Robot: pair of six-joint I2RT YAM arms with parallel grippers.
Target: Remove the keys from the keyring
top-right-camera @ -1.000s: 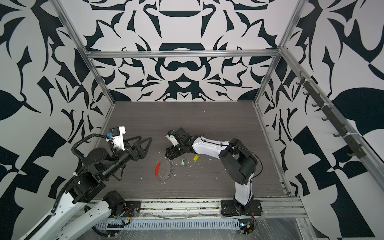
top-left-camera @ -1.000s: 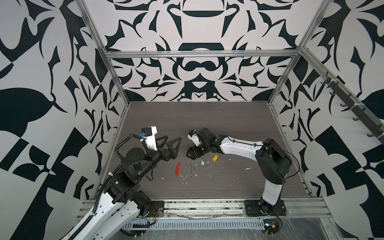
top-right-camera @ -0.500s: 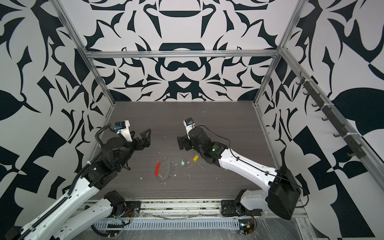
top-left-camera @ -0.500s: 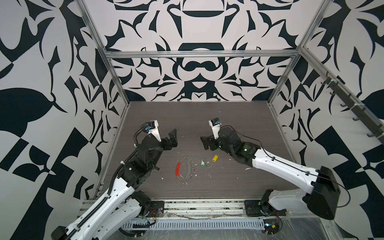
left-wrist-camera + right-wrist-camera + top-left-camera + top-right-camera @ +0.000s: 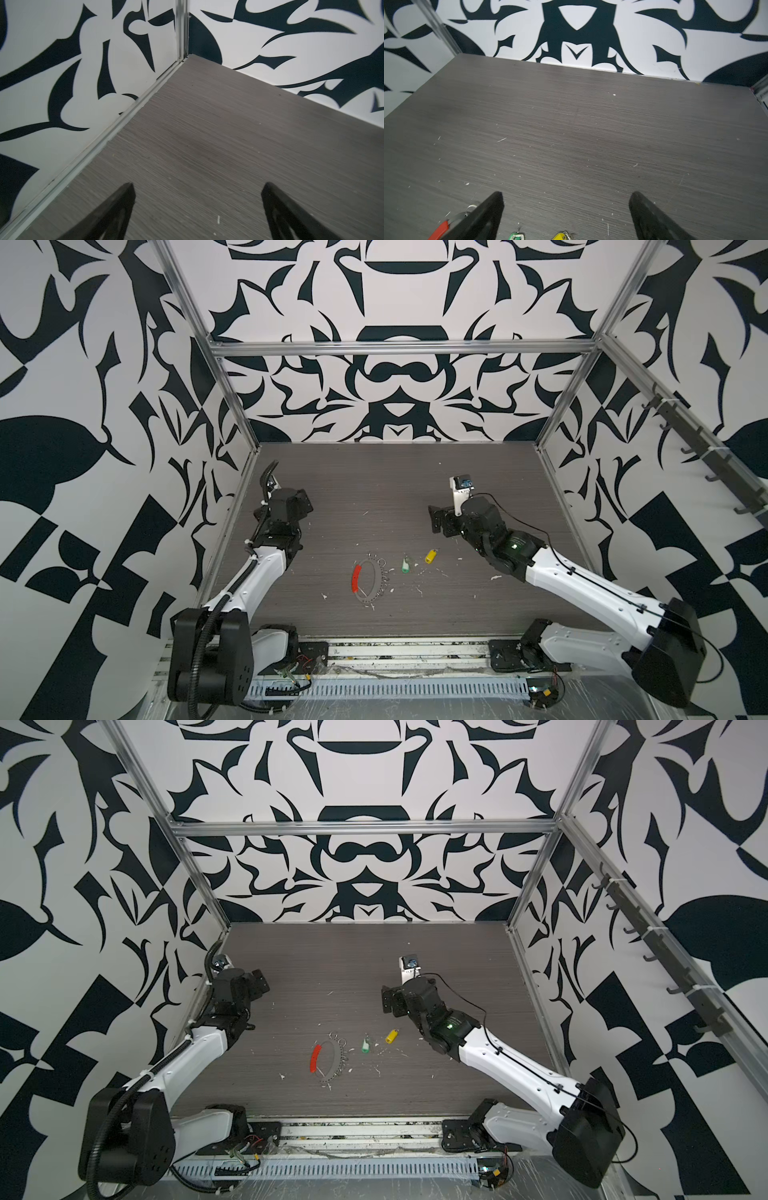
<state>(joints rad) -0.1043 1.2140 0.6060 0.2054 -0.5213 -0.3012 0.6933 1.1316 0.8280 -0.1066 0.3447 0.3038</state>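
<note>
Dark wood-grain table (image 5: 374, 489), littered with white flecks (image 5: 494, 577). Left gripper (image 5: 198, 187) sits by the left wall, jaws spread wide over bare table and holding nothing. Right gripper (image 5: 565, 195) hangs behind the keys, jaws likewise spread and empty. The keyring, a large thin grey metal hoop with a red plastic sleeve (image 5: 356, 577), lies flat at mid-table with small silver rings (image 5: 380, 561) along its far and right arc. The green-headed key (image 5: 405, 566) lies just beside the hoop on its right and looks apart from it. The yellow-headed key (image 5: 431, 556) is a little further right, clear of the hoop. Judgement: both keys look freed and the job is near done. What remains is a clean retreat: lift both arms straight up and keep the jaws off the hoop. Whether the green key's tip touches a ring is too small to tell, so check that first.
</note>
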